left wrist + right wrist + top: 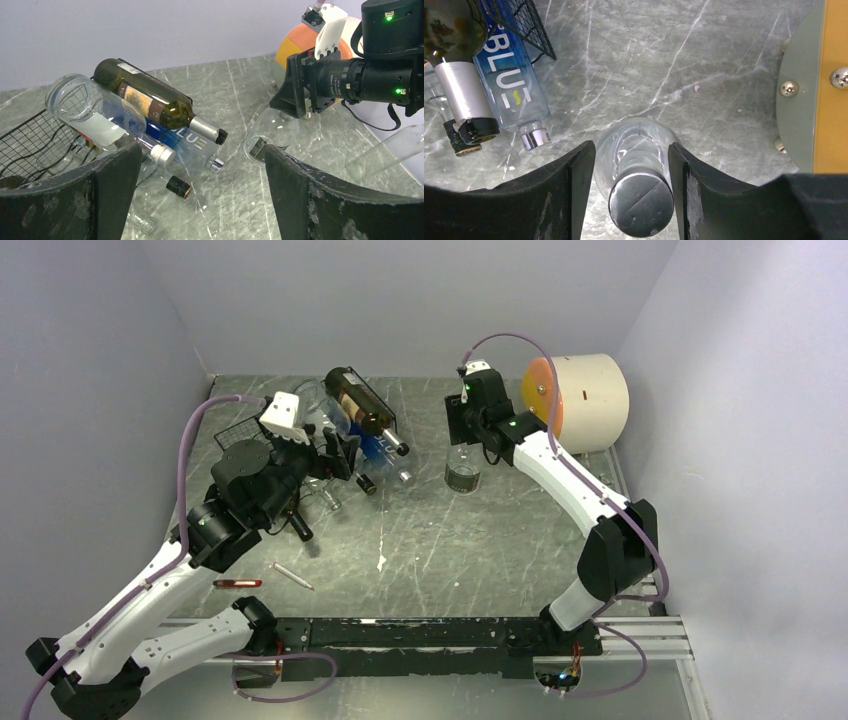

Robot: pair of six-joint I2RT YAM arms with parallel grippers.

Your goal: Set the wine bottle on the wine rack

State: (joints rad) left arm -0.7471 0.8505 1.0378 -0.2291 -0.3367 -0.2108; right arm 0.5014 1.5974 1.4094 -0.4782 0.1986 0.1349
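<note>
A dark wine bottle with a label lies on top of the black wire-mesh wine rack, above a blue bottle and a clear one. My right gripper points down over a clear bottle with a dark cap, standing upright on the table. Its jaws sit on either side of the neck, with a gap on the left. My left gripper hangs wide open beside the rack with nothing between its fingers.
A cream cylinder with an orange end lies at the back right. A cork-topped bottle neck and a clear bottle lie on the table. A red pen and a grey one lie near the front left.
</note>
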